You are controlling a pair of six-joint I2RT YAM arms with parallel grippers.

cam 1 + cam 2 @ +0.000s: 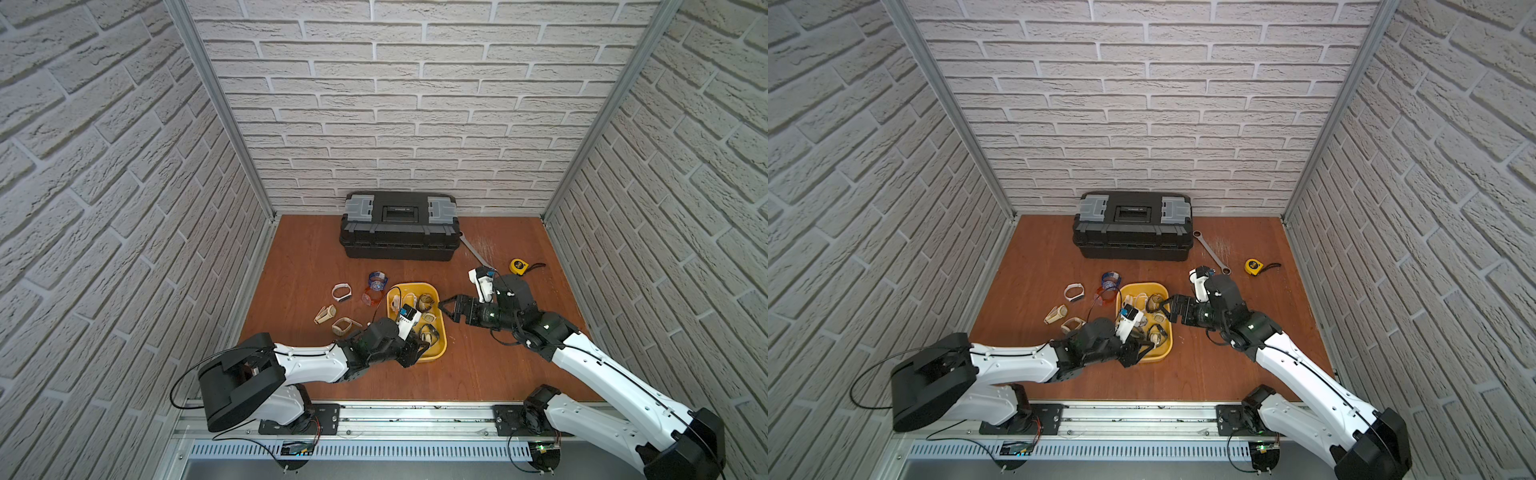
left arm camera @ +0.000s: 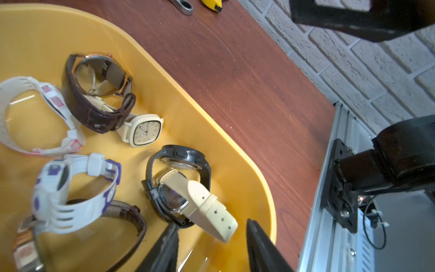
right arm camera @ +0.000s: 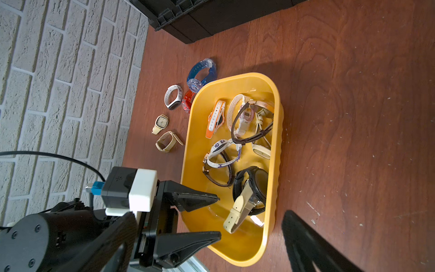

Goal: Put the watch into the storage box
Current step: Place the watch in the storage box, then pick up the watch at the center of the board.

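While the shallow yellow plastic storage box (image 1: 411, 286) sits in both top views, the right gripper (image 1: 444, 311) gapes empty beside it. Left wrist view: left gripper (image 2: 211, 223) parted, holding nothing; cream-strapped silver watch (image 2: 200, 200) lies inside the box. Right wrist view: it overlaps a round black watch (image 3: 256, 179).

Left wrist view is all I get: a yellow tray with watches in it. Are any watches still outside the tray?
Observer: Yes, five lie on the table beside the tray: a white watch, a blue watch, a red watch and two beige watches.
Operator: What is the other arm doing?
Observer: The right gripper hovers just beside the tray, open and empty.
Operator: Anything bigger around?
Observer: A black toolbox, lid shut, stands against the back wall.
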